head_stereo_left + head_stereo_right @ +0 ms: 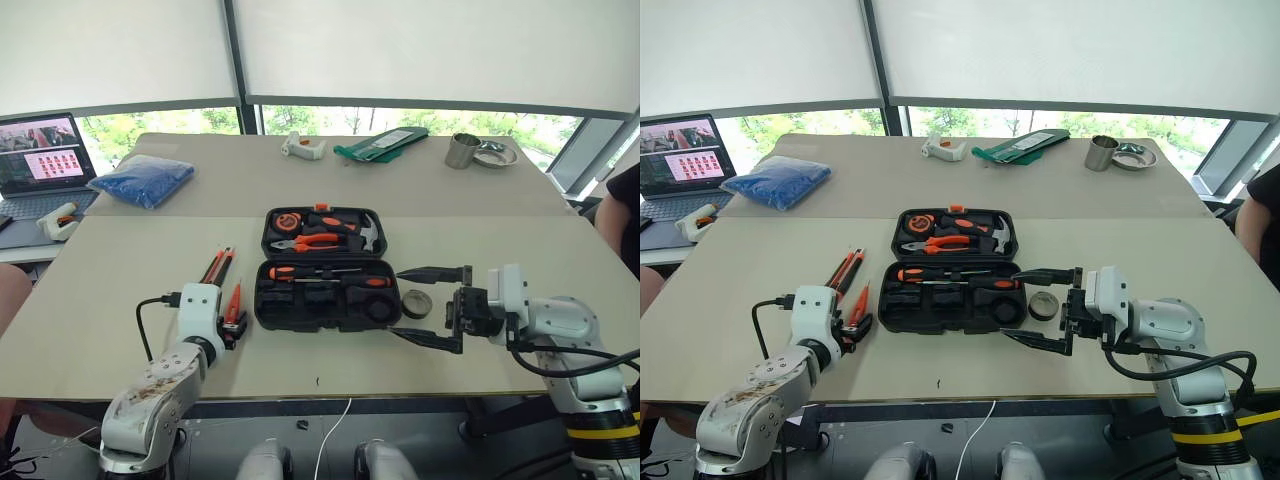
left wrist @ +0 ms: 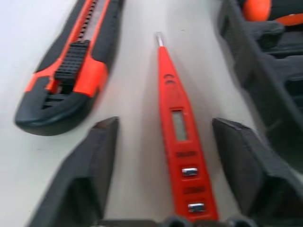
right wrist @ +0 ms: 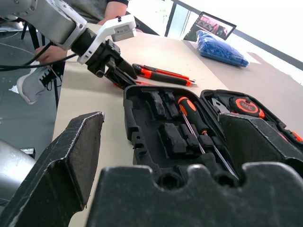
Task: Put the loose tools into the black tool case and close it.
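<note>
The black tool case (image 1: pixel 322 270) lies open at the middle of the tabletop (image 1: pixel 100 300), its lid half on the far side and its tray half on the near side. The lid half holds a tape measure (image 1: pixel 288 220), orange-handled pliers (image 1: pixel 318 241) and a hammer (image 1: pixel 367 232). One orange-and-black screwdriver (image 1: pixel 325 272) lies along the far edge of the tray half; a second one (image 1: pixel 368 282) sits just beside it toward the right end. The remaining moulded slots of the tray are dark and their contents cannot be made out.

Left of the case, on the bare tabletop, lie the slim orange tester pen (image 2: pixel 179 127) and, beyond it, the orange-black utility knife (image 2: pixel 71 71), roughly parallel and apart from each other. The left gripper (image 2: pixel 163 156) is lowered over the tester pen, with one of its fingers (image 2: pixel 94 161) on each side of the pen's body. A gap is visible on both sides, so the fingers stand partly open and have hold of nothing.

A small dark tape roll (image 1: pixel 416 302) rests on the tabletop just beside the case's right end. The right gripper (image 1: pixel 432 307) points left toward the case, its fingers spread wide on either side of the roll and gripping nothing.

Farther back are a blue bag (image 1: pixel 142 181), a laptop (image 1: pixel 40 165), a metal cup (image 1: pixel 462 150) and a green item (image 1: pixel 380 144).
</note>
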Robot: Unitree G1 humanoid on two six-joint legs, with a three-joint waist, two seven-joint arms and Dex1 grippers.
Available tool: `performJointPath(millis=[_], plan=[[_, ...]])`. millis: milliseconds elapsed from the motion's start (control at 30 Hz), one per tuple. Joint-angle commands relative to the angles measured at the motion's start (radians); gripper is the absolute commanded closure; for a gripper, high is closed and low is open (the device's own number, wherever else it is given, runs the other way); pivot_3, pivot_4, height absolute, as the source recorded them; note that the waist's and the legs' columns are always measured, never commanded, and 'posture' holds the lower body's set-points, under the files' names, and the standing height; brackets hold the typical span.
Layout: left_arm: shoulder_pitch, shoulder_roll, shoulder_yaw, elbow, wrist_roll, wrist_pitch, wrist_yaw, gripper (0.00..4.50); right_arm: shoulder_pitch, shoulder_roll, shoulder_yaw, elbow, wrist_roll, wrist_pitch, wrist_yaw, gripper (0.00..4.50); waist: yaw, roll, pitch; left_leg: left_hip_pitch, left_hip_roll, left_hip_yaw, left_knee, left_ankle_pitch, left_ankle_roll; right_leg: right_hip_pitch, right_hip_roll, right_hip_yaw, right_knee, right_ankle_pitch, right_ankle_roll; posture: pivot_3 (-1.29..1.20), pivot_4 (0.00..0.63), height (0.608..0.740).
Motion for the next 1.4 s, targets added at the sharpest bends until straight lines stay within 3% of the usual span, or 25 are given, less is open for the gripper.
performJointPath(millis=[33,133,267,367,467,567,667,767,900,1033,1167,1400], plan=[[0.005,-0.003,0.008,0.028,0.003,0.009,-0.033,2.97,-0.002,0.000,-0.018,-0.031,0.013,-0.016,-0.015,0.00,0.000,0.000,0.000,0.000,0.000,0.000,0.000,0.000,0.000,0.000,0.000,0.000,0.000,0.000,0.000,0.00,0.150,0.740],[0.012,-0.015,0.033,0.021,-0.014,-0.004,-0.059,3.97,-0.005,0.002,-0.018,-0.032,0.021,-0.010,-0.021,0.00,0.000,0.000,0.000,0.000,0.000,0.000,0.000,0.000,0.000,0.000,0.000,0.000,0.000,0.000,0.000,0.00,0.150,0.740],[0.033,0.002,0.080,-0.003,-0.019,-0.087,-0.119,4.00,-0.010,0.003,-0.023,-0.023,0.027,-0.007,-0.025,0.00,0.000,0.000,0.000,-0.001,0.000,0.000,0.000,0.000,0.000,-0.001,-0.001,0.000,-0.001,0.001,-0.001,0.00,0.150,0.740],[0.068,0.038,0.162,-0.033,-0.117,-0.142,-0.267,4.00,-0.010,-0.004,-0.027,-0.021,0.033,0.000,-0.019,0.00,-0.004,-0.001,0.000,-0.005,0.000,0.000,0.000,0.000,0.000,-0.004,0.000,0.000,-0.001,0.003,-0.005,0.00,0.150,0.740],[0.126,0.167,0.234,-0.032,-0.214,-0.161,-0.487,4.00,-0.028,-0.025,-0.043,0.019,0.016,-0.025,0.001,0.00,-0.011,-0.001,0.000,-0.006,0.001,0.000,0.000,0.000,0.000,-0.006,0.000,0.000,0.000,0.003,-0.005,0.00,0.150,0.740],[0.096,0.344,0.286,0.075,-0.222,-0.242,-0.685,4.00,-0.054,-0.050,-0.082,0.072,0.018,-0.031,0.001,0.00,-0.014,-0.001,0.001,-0.007,0.001,0.000,0.000,0.000,0.000,-0.008,0.001,-0.001,-0.001,0.002,-0.005,0.00,0.150,0.740],[-0.014,0.460,0.219,0.197,-0.180,-0.461,-0.934,4.00,-0.055,-0.072,-0.113,0.103,0.021,-0.035,0.003,0.00,-0.003,0.000,0.002,-0.007,0.001,0.000,0.000,0.000,-0.001,-0.008,0.000,-0.002,0.000,-0.001,0.000,0.00,0.150,0.740],[-0.234,0.490,0.032,0.366,-0.066,-0.648,-1.107,4.00,-0.036,-0.084,-0.138,0.118,0.012,-0.046,0.000,0.00,0.011,0.001,0.002,-0.006,0.000,0.001,0.000,-0.002,-0.005,-0.006,-0.002,-0.003,-0.002,-0.001,0.000,0.00,0.150,0.740],[-0.499,0.400,-0.167,0.572,0.059,-0.777,-1.188,4.00,-0.015,-0.090,-0.146,0.114,0.008,-0.047,-0.006,0.00,0.014,0.000,0.002,-0.008,-0.002,0.002,0.000,0.001,0.002,-0.005,-0.001,-0.001,-0.002,0.003,-0.004,0.00,0.150,0.740],[-0.675,0.316,-0.335,0.769,0.210,-0.855,-1.237,4.00,0.009,-0.081,-0.147,0.082,0.007,-0.043,-0.030,0.00,0.004,0.000,0.003,-0.010,-0.004,0.006,0.001,0.000,0.003,-0.006,0.001,-0.001,-0.002,0.005,0.004,0.00,0.150,0.740],[-0.755,0.293,-0.421,0.887,0.327,-0.918,-1.242,4.00,0.050,-0.075,-0.160,0.049,0.006,-0.046,-0.056,0.00,-0.013,-0.001,0.003,-0.011,-0.003,0.006,0.000,0.000,0.003,-0.006,0.003,-0.001,-0.002,0.004,0.004,0.00,0.150,0.740],[-0.785,0.281,-0.455,0.949,0.368,-0.951,-1.311,4.00,0.082,-0.073,-0.161,0.037,0.002,-0.056,-0.080,0.00,-0.014,-0.001,0.003,-0.011,-0.003,0.002,0.001,-0.001,0.005,-0.006,0.001,-0.001,-0.002,0.004,0.005,0.00,0.150,0.740]])
